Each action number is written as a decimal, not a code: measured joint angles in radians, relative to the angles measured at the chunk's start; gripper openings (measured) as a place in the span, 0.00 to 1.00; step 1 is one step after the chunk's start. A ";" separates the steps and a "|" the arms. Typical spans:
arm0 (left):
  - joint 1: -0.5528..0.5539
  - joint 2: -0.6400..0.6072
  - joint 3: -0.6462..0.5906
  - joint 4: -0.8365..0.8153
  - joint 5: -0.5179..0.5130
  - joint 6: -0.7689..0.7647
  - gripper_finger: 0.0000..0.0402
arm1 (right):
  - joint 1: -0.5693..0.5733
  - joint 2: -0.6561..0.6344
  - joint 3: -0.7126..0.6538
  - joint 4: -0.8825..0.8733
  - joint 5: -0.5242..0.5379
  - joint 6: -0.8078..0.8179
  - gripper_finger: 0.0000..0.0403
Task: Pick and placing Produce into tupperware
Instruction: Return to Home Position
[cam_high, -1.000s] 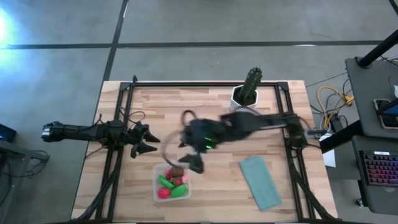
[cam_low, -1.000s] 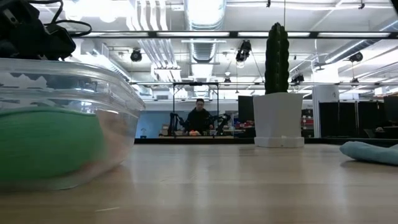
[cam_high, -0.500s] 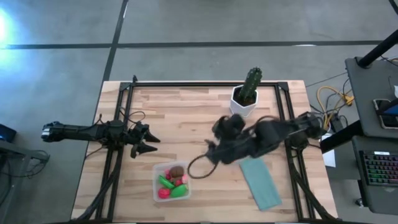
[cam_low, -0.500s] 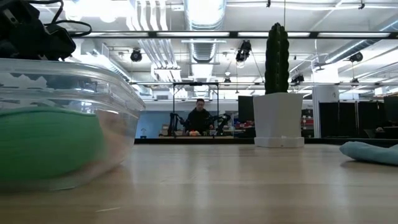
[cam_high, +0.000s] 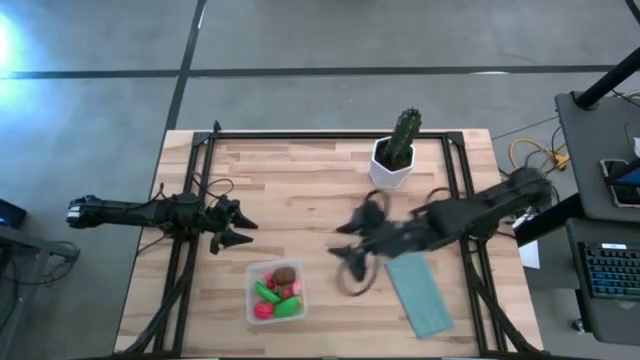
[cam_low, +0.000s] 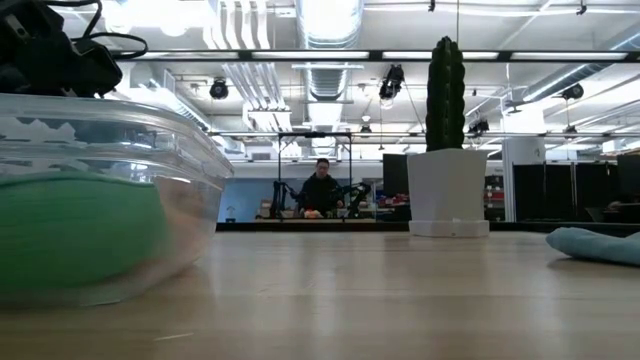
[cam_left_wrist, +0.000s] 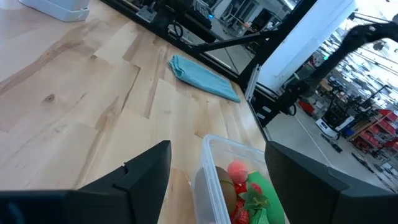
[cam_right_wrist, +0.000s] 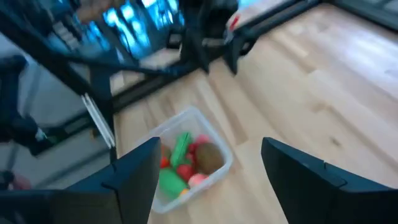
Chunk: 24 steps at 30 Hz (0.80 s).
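I see my right hand (cam_high: 345, 255), fingers spread and empty, pulled farther right of the tupperware (cam_high: 251, 285) than a moment ago. The produce (cam_high: 272, 294) lies inside it, lower centre-left on the tabletop (cam_high: 300, 170). My left hand (cam_high: 238, 231) waits at mid-left, fingers spread.

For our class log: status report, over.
Left pincer open, at left. Right pincer open, empty, near cloth. Produce in tupperware. Cactus well clear.

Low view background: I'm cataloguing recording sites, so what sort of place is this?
Probably a robotics lab in an industrial-style hall: exposed ceiling ducts, and a person at a far bench with what look like more robot arms.
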 joint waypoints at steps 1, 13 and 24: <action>0.000 -0.001 0.000 0.000 0.000 0.000 0.61 | 0.000 -0.058 -0.072 0.047 0.012 0.000 0.66; 0.000 -0.001 0.000 0.000 0.000 0.000 0.61 | -0.013 -0.641 -0.804 0.693 0.014 -0.106 0.67; 0.000 -0.001 0.000 0.000 0.000 0.000 0.61 | -0.013 -0.878 -1.084 0.745 -0.060 -0.129 0.66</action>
